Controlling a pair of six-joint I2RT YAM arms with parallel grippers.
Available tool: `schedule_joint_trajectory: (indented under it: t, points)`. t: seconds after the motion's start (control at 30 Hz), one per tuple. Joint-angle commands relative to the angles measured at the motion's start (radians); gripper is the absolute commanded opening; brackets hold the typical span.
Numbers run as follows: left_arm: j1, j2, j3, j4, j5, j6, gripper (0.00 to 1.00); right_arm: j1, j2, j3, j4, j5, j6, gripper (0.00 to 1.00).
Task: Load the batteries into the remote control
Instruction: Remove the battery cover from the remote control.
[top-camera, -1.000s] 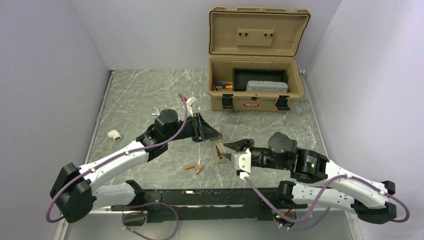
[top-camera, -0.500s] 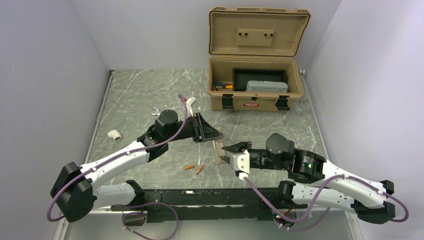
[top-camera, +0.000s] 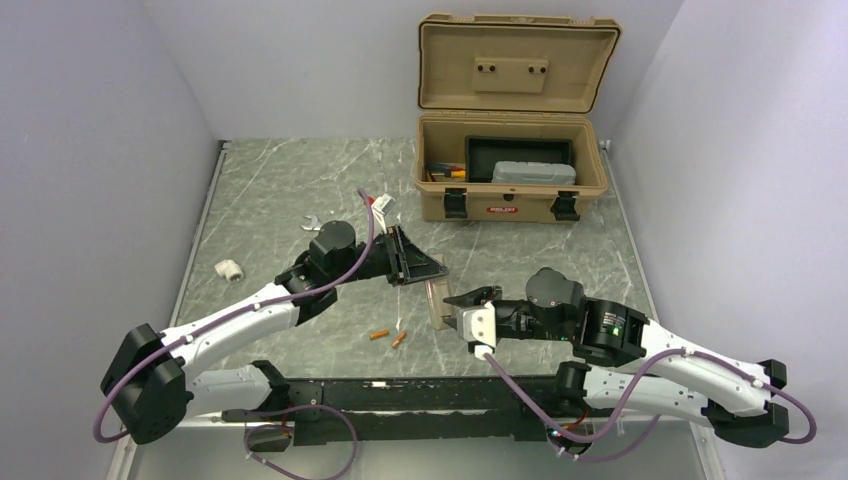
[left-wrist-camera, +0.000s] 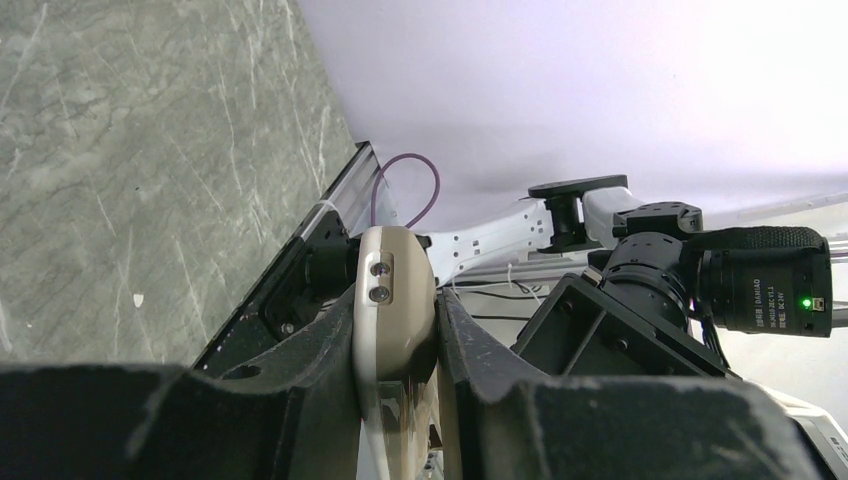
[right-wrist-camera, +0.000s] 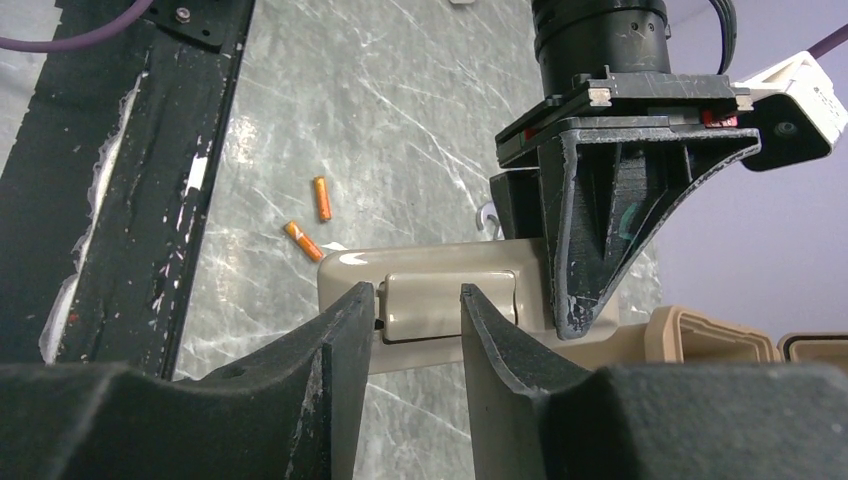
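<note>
My left gripper (top-camera: 428, 272) is shut on the remote control (top-camera: 436, 302), holding it off the table with its grey-tan back toward the right arm. In the left wrist view the remote control (left-wrist-camera: 395, 300) sits clamped between both fingers of the left gripper (left-wrist-camera: 397, 345). My right gripper (right-wrist-camera: 417, 295) stands open, its tips against the remote control (right-wrist-camera: 430, 262) on either side of the left part of the battery cover (right-wrist-camera: 490, 305). Nothing is held in it. Two orange batteries (top-camera: 378, 335) (top-camera: 400, 339) lie on the table, and these batteries (right-wrist-camera: 322, 198) (right-wrist-camera: 303, 241) also show beyond the remote.
An open tan toolbox (top-camera: 510, 195) stands at the back right. A silver wrench (top-camera: 310, 224) lies behind the left wrist, and a white fitting (top-camera: 229, 269) sits at the left. The black base rail (top-camera: 400, 388) runs along the near edge.
The right gripper has moved down slightly at the remote's back. The left gripper and the remote have stayed still.
</note>
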Motion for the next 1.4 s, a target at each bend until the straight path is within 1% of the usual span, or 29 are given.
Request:
schedule_joint_trajectory:
  t: [0.0, 0.6, 0.9, 1.37]
  points:
    - [-0.012, -0.011, -0.007, 0.067, 0.024, -0.022, 0.00, -0.007, -0.019, 0.003, 0.007, 0.003, 0.010, 0.40]
    - [-0.013, -0.015, -0.019, 0.082, 0.013, -0.033, 0.00, -0.007, -0.032, 0.002, -0.013, -0.063, 0.041, 0.44]
    - [-0.011, -0.011, -0.016, 0.088, 0.012, -0.037, 0.00, -0.007, -0.029, 0.000, -0.047, -0.078, 0.037, 0.48]
    - [-0.011, 0.006, -0.014, 0.103, 0.023, -0.048, 0.00, -0.007, -0.042, -0.023, -0.001, -0.030, 0.032, 0.49]
